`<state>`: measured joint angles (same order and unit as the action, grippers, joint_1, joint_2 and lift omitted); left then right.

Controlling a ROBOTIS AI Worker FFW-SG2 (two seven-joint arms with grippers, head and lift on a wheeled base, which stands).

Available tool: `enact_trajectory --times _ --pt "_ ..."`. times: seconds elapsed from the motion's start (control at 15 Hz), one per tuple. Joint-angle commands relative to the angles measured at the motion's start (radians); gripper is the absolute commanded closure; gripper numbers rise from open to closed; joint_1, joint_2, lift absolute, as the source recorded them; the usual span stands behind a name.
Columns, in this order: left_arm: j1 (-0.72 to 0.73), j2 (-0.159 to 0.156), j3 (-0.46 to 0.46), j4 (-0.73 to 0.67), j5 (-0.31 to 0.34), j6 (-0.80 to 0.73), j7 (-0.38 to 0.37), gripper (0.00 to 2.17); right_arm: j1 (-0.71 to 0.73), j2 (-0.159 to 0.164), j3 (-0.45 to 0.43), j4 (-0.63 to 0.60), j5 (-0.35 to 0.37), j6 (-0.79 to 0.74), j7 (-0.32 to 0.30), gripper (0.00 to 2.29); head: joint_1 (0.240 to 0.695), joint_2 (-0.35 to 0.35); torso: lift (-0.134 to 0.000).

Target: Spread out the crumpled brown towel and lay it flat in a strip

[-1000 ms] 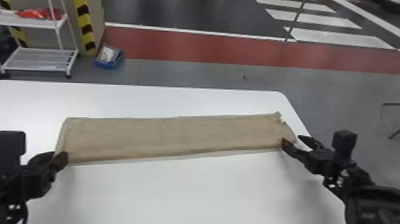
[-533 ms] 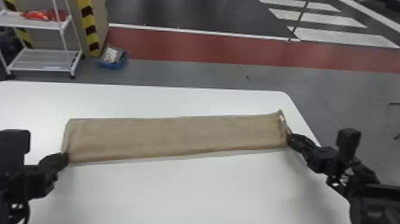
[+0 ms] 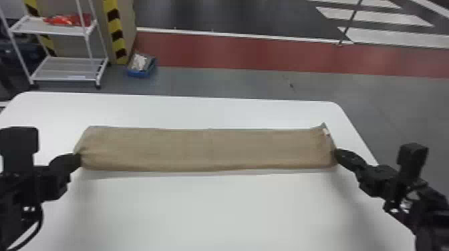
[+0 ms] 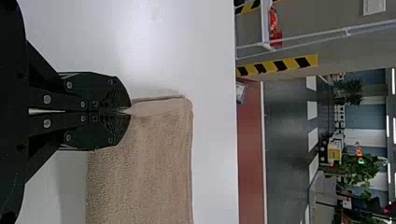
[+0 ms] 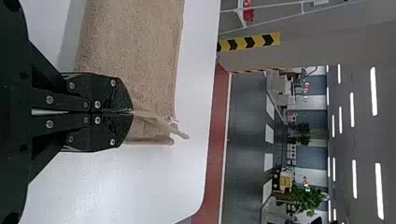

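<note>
The brown towel stretches left to right between left gripper and right gripper, the jaws of each clamped on its nearer end.

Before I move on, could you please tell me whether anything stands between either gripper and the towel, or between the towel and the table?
Nothing visible does: the left gripper and the right gripper are each shut on an end of the towel, stretched in a strip over the table.
</note>
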<state>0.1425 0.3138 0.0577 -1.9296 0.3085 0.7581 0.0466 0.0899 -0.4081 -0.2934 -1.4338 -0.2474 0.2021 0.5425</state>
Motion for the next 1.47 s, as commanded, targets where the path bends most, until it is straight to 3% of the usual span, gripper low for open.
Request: enact_trajectory --times 0.0,0.4,0.73,1.07,1.2,1.27,1.4 --pt "0.006 0.002 0.011 -0.002 -0.009 0.005 -0.001 1.78 0.021 0.0 -0.003 -0.034 -0.013 0.027 0.004 1.69 0.695 -0.13 -0.124" --pt "0.058 0.001 0.025 -0.039 -0.042 0.014 0.006 1.78 0.093 0.009 -0.046 -0.093 -0.03 0.027 0.007 1.69 0.695 -0.102 -0.124" --pt "0.077 0.001 0.027 -0.086 -0.049 0.033 0.006 1.77 0.108 0.006 -0.104 -0.096 -0.052 0.027 0.01 1.68 0.695 -0.13 -0.124" --pt "0.115 -0.005 0.028 -0.114 -0.063 0.057 0.006 1.75 0.109 0.011 -0.109 -0.093 -0.047 0.027 0.02 1.67 0.695 -0.156 -0.124" --pt "0.12 -0.012 0.021 -0.112 -0.066 0.051 0.009 1.65 0.111 0.019 -0.101 -0.093 -0.044 0.027 0.022 1.67 0.695 -0.16 -0.124" --pt "0.123 -0.013 0.017 -0.111 -0.071 0.039 0.009 1.58 0.111 0.022 -0.099 -0.093 -0.044 0.024 0.025 1.56 0.695 -0.16 -0.124" --pt "0.126 -0.013 0.017 -0.115 -0.074 0.017 0.004 0.8 0.123 0.022 -0.104 -0.097 -0.053 0.009 0.03 1.15 0.695 -0.158 -0.124"
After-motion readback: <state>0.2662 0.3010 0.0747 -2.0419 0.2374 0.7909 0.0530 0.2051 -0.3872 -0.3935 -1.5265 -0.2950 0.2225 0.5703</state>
